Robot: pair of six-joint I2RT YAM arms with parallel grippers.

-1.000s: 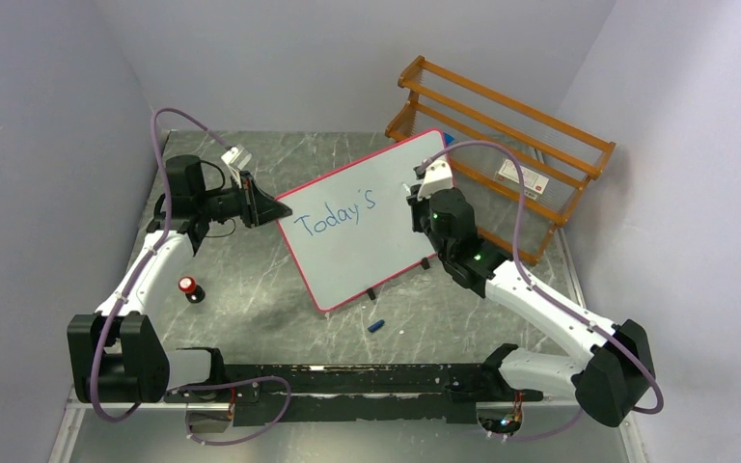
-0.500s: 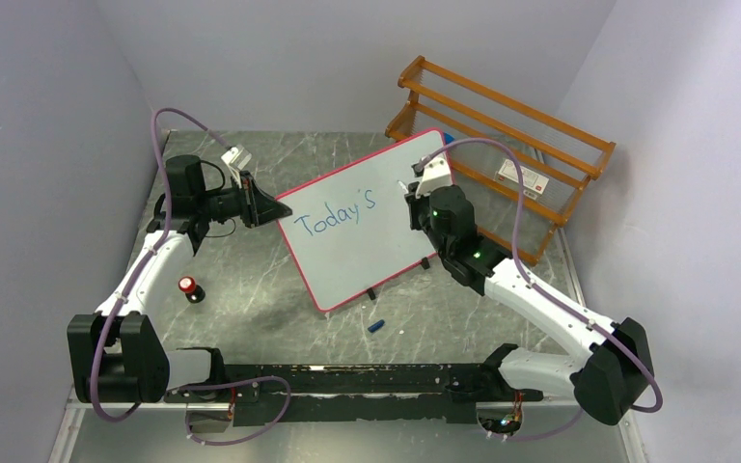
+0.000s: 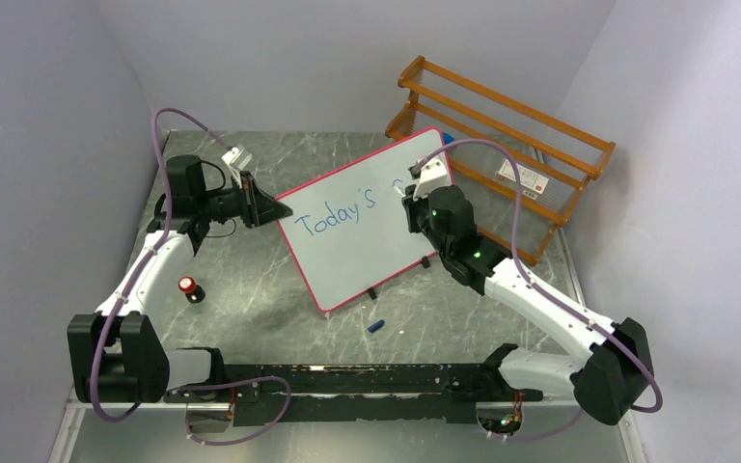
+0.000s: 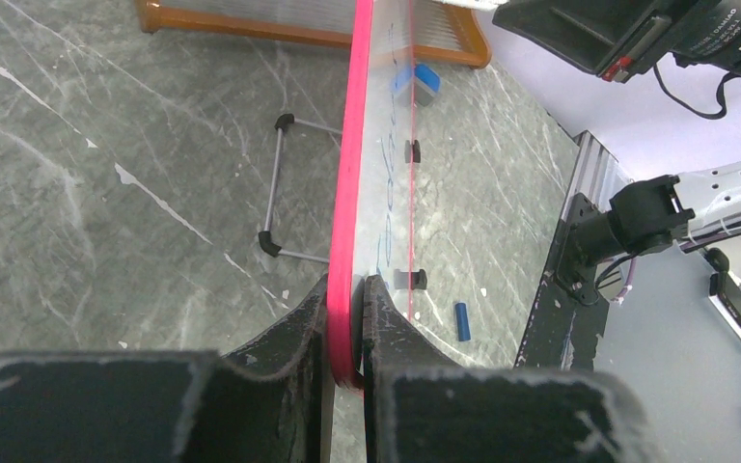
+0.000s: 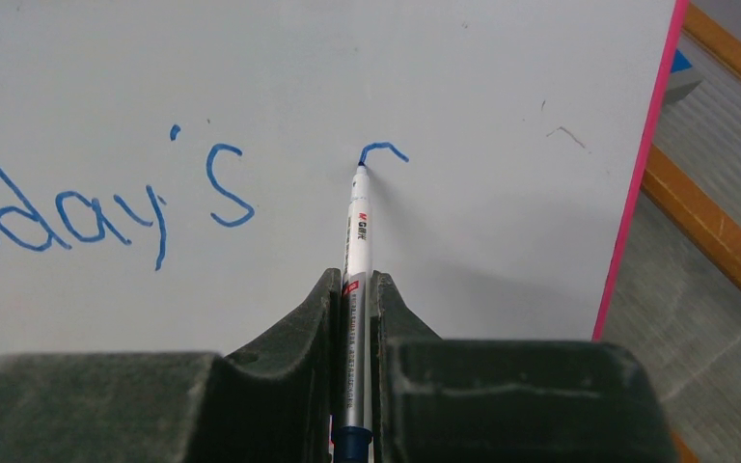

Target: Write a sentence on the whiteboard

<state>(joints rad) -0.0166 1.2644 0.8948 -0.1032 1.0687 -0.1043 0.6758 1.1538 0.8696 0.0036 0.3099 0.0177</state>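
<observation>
**Whiteboard pinched at one edge, new stroke begun beyond the first word**

Against the frame one second before: whiteboard [image 3: 367,253] unmoved, propped aslant on its black feet. Left gripper [image 3: 268,207] in the same place. Right gripper [image 3: 413,193] shifted slightly toward the written word. Sentence [image 3: 336,213] unchanged at "Today's", now followed by a short blue hooked stroke [image 5: 383,149] not there before.

Relative to the left gripper [image 4: 347,313]: fingers pressed onto the pink-red rim [image 4: 355,145], with the board seen edge-on and running straight ahead from between them; writing face on the right-hand side of the rim.

Relative to the right gripper [image 5: 355,289]: fingers clamped on a slim marker [image 5: 358,236] pointing straight ahead, tip touching the board at the near end of the hooked stroke. "Today's" ahead and to the left, well clear of the tip. Pink-red rim ahead and to the right.
</observation>
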